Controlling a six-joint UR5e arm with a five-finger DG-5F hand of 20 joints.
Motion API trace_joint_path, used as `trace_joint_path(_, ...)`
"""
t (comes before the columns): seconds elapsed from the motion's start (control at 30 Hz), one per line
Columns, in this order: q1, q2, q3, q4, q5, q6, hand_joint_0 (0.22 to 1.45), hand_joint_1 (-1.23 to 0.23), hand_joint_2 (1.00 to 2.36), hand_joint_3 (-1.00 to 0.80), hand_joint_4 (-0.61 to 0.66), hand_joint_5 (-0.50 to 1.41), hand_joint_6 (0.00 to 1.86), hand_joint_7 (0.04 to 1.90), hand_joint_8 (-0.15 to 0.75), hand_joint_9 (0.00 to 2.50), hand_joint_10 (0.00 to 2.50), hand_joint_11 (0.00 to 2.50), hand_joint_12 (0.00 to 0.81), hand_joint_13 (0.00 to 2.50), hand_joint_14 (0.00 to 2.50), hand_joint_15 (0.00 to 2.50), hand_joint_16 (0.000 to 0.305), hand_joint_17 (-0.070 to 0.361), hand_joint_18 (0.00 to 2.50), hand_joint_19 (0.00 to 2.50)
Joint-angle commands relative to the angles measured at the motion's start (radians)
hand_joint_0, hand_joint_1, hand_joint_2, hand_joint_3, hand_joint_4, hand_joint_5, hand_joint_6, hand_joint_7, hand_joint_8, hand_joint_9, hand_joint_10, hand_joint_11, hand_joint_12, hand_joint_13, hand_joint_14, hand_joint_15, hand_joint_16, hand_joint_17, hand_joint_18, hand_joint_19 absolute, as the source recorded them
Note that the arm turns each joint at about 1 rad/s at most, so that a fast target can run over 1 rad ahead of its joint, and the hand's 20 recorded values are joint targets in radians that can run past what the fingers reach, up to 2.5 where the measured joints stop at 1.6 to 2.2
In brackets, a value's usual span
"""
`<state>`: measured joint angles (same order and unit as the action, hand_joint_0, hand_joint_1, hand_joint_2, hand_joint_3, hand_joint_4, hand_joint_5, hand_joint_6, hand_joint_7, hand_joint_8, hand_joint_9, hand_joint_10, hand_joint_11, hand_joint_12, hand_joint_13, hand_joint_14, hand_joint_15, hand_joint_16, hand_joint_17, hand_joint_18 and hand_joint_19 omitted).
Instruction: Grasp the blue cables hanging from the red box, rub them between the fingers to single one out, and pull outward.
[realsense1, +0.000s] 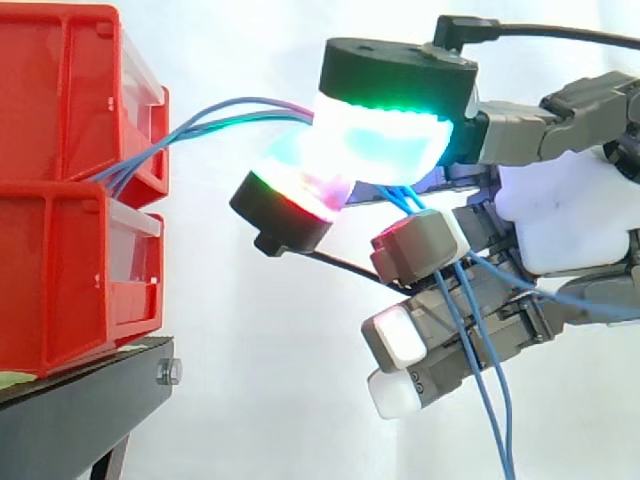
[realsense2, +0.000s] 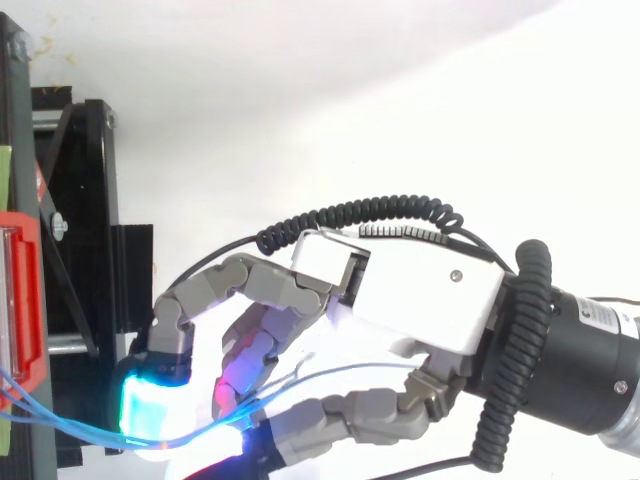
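**Q:** Nearest the side camera, what hangs in front of the hand (realsense1: 570, 220)?

**A:** The loose ends of the blue cables (realsense1: 225, 112). They drop past the lower, curled fingers and run off the bottom edge.

**Q:** And the grasp itself?

**A:** Two glowing fingers (realsense1: 385, 135), one above and one below, are clamped on the bundle to the right of the red box (realsense1: 60, 90). Several strands pass between the pads together.

**Q:** How far along is the task?

**A:** The grasp is made. Singling out looks unfinished, since more than one strand lies in the pinch. The outward pull appears hardly begun, as the strands arc loosely from the box on its black stand (realsense1: 80, 400) across to the pads.

**Q:** Farthest back?

**A:** The white curtain (realsense1: 250, 350).
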<state>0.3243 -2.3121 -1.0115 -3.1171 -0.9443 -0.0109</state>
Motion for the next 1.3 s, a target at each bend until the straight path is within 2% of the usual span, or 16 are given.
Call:
trace_joint_path(0.0,0.001,-0.001,-0.001,0.003,-0.001,-0.003,0.59,-0.80,1.00,-0.50,-0.07,-0.12,0.90,0.92,0.227,1.27,0.02,1.12,0.305,1.00,0.03,0.68,0.035,0.078,0.70,0.47)
trace_joint_path(0.1,0.001,-0.001,0.001,0.000,0.001,-0.001,0.55,-0.77,1.00,-0.50,-0.05,-0.12,0.88,0.96,0.240,1.29,0.02,1.12,0.313,1.01,0.03,0.68,0.036,0.082,0.71,0.48)
trace_joint_path(0.3,0.001,0.000,0.001,0.002,-0.002,-0.001,0.45,-0.90,1.00,-0.50,0.03,-0.14,0.85,0.93,0.261,1.24,0.02,1.09,0.345,0.99,0.03,0.66,0.044,0.100,0.73,0.45)
trace_joint_path(0.47,0.001,-0.001,-0.001,0.003,-0.001,-0.004,0.43,-0.90,1.00,-0.50,0.04,-0.14,0.85,0.90,0.267,1.23,0.02,1.06,0.350,0.99,0.03,0.66,0.046,0.103,0.74,0.44)
trace_joint_path(0.6,0.001,0.000,-0.001,0.002,-0.001,-0.004,0.47,-0.82,1.00,-0.50,0.05,-0.14,0.84,0.90,0.262,1.23,0.02,1.06,0.341,1.00,0.03,0.67,0.042,0.095,0.72,0.46)
trace_joint_path(0.73,0.001,0.000,-0.001,0.002,0.001,-0.004,0.58,-0.65,1.00,-0.50,0.03,-0.13,0.83,0.96,0.245,1.25,0.02,1.07,0.320,1.00,0.03,0.68,0.037,0.083,0.70,0.51)
trace_joint_path(0.87,0.001,-0.001,0.001,0.002,0.001,-0.001,0.60,-0.65,1.00,-0.50,0.04,-0.14,0.84,0.98,0.245,1.26,0.02,1.07,0.322,1.00,0.03,0.68,0.037,0.083,0.69,0.52)
trace_joint_path(1.13,0.001,0.000,0.001,0.002,-0.001,-0.001,0.63,-0.69,1.01,-0.33,0.04,-0.14,0.88,1.00,0.264,1.24,0.02,1.09,0.327,0.99,0.03,0.68,0.038,0.085,0.69,0.50)
trace_joint_path(1.27,0.001,0.000,0.001,0.002,0.001,-0.003,0.65,-0.72,1.01,-0.34,0.06,-0.15,0.89,0.95,0.258,1.21,0.02,1.09,0.327,0.97,0.03,0.67,0.038,0.085,0.69,0.49)
